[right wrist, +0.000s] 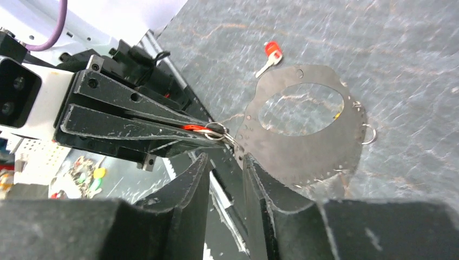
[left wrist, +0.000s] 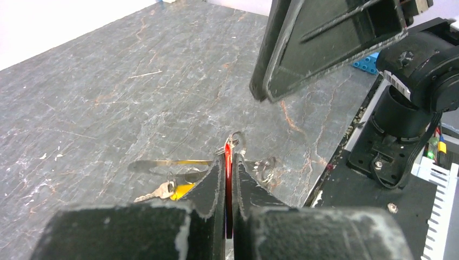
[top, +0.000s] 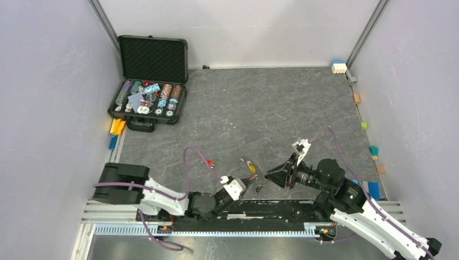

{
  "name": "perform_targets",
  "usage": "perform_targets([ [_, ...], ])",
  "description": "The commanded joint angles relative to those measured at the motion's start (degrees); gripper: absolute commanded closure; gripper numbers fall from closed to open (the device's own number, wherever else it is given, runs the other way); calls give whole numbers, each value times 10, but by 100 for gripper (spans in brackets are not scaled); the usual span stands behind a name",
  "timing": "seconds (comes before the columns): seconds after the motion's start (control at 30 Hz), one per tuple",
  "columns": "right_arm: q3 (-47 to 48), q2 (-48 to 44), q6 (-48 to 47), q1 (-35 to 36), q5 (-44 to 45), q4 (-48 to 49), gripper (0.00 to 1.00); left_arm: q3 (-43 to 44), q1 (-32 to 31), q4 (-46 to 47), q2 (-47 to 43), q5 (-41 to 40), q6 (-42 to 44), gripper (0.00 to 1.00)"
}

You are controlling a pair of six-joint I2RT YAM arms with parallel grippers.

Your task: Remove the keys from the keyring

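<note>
No legible text or labels anywhere, poker chips [top: 162, 93] possibly marked, too small

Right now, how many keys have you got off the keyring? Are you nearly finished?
One is off: a red key lies loose on the table, apart from the keyring. In hand: the left gripper is shut on a second red key, ringed to the strap, with the right gripper open beside it. Left to do: that key and a yellow key that seems attached.

Grey stone-look tabletop [top: 260, 103], plain pale walls [top: 48, 81] L/R/back, metal corner posts [top: 105, 21]
</note>
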Motion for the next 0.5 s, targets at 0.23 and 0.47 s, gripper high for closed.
perform_targets([
  [0.23, -10, -63, -104, 0, 76, 90, 48, -8, 45, -354, -288, 115, -73, 98],
  [0.47, -81, -34, -138, 1, 3, 270, 46, 60, 86, -608, -423, 165, -135, 98],
])
